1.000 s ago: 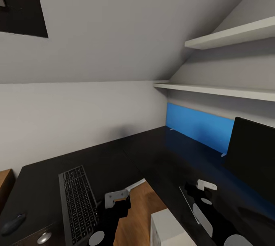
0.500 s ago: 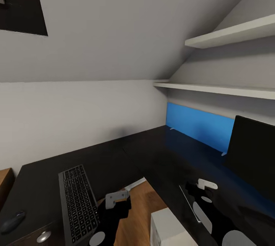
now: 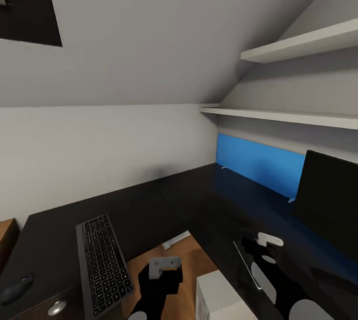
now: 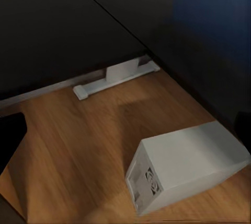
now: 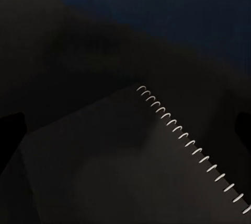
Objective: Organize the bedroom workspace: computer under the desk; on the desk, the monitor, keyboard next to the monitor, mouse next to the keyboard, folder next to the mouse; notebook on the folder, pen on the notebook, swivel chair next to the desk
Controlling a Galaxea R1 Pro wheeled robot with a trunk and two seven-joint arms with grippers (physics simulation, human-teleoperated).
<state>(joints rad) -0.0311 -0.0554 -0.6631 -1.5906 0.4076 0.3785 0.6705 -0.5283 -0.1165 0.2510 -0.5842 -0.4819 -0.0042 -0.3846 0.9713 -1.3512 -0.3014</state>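
mouse: small dark oval computer mouse [image 3: 16, 288] on the long black l-shaped desk [image 3: 149, 205], far left, near its front edge.
keyboard: slim dark grey keyboard with black keys [image 3: 102, 264], right of the mouse, lengthwise across the desktop.
left gripper [image 3: 165, 266]: above the light wood floor [image 4: 78, 145], beside the keyboard; cannot tell if its jaws are apart.
computer: white box-shaped tower case [image 4: 185, 164] on the floor.
right gripper [image 3: 263, 243]: over the desk and a dark spiral-bound notebook [image 5: 130, 166]; jaw gap unclear.
monitor: wide black flat screen [image 3: 330, 200], far right.
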